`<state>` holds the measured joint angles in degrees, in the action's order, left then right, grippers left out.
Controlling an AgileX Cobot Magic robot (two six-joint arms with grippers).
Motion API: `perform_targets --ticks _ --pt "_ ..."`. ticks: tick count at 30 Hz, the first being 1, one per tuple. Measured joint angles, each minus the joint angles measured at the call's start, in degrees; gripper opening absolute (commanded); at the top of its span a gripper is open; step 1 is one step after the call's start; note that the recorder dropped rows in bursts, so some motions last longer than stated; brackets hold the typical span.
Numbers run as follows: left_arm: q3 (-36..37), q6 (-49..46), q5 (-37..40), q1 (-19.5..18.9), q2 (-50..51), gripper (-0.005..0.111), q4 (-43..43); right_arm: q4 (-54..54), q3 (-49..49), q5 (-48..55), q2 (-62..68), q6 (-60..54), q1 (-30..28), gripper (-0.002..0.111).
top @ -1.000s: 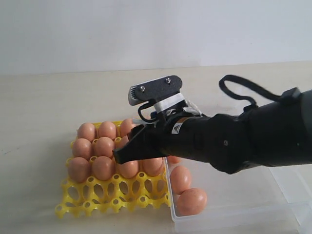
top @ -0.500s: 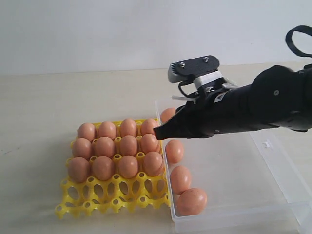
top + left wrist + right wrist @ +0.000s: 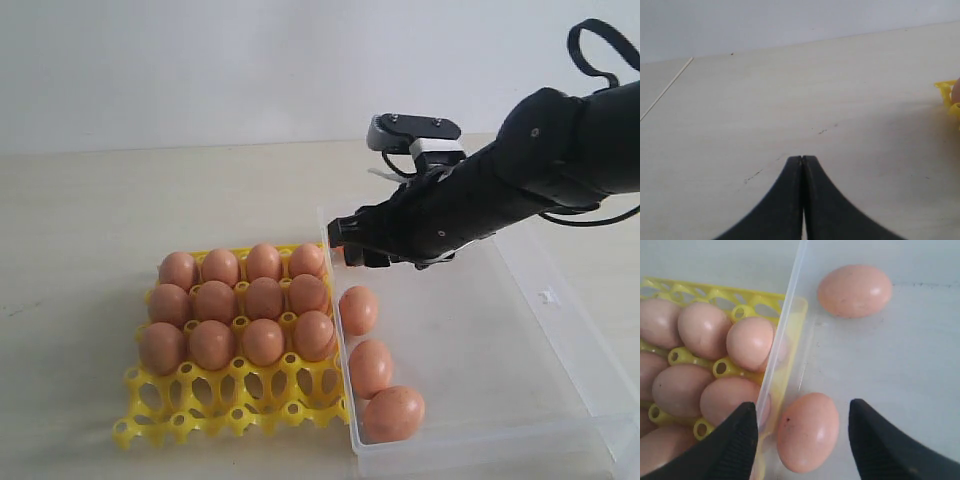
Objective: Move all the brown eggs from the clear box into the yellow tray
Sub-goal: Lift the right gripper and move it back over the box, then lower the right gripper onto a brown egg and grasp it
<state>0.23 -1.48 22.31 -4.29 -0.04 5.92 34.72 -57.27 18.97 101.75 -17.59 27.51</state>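
Observation:
The yellow tray (image 3: 150, 425) holds several brown eggs (image 3: 263, 297) in its far three rows; the near row of cups is bare. The clear box (image 3: 560, 300) stands right beside it with four brown eggs (image 3: 358, 310) along its left wall. My right gripper (image 3: 350, 245) hangs open at the box's far left corner. In the right wrist view its fingers (image 3: 801, 407) hang above one egg (image 3: 807, 432) without touching it, one finger close to the box wall (image 3: 785, 325). My left gripper (image 3: 802, 159) is shut and empty above bare table, with the tray's corner (image 3: 945, 90) off to one side.
A second egg (image 3: 855, 290) lies in the box beyond the one below the fingers. The box has a small latch tab (image 3: 546, 296) on its right rim. A pale wall stands behind the table.
My right arm has swung right from above the tray to the box's far left corner and lowered there. Its jaws now stand open above an egg. The left gripper has no earlier frame.

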Motion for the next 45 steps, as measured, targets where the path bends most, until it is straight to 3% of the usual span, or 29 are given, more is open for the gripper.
perform_targets --ticks 8,23,42,45 --pt "0.00 0.00 0.00 0.00 0.00 0.000 0.00 0.89 -4.82 2.83 6.26 1.74 0.00 0.054" --pt "0.00 0.00 0.00 0.00 0.00 0.000 0.00 2.33 -5.15 5.74 12.17 2.73 -0.79 0.054" --pt "0.00 0.00 0.00 0.00 0.00 0.000 0.00 3.03 -5.15 2.31 13.04 1.51 -0.79 0.054" --pt "0.00 0.00 0.00 0.00 0.00 0.000 0.00 3.03 -5.15 1.81 13.04 1.49 -0.79 0.042"
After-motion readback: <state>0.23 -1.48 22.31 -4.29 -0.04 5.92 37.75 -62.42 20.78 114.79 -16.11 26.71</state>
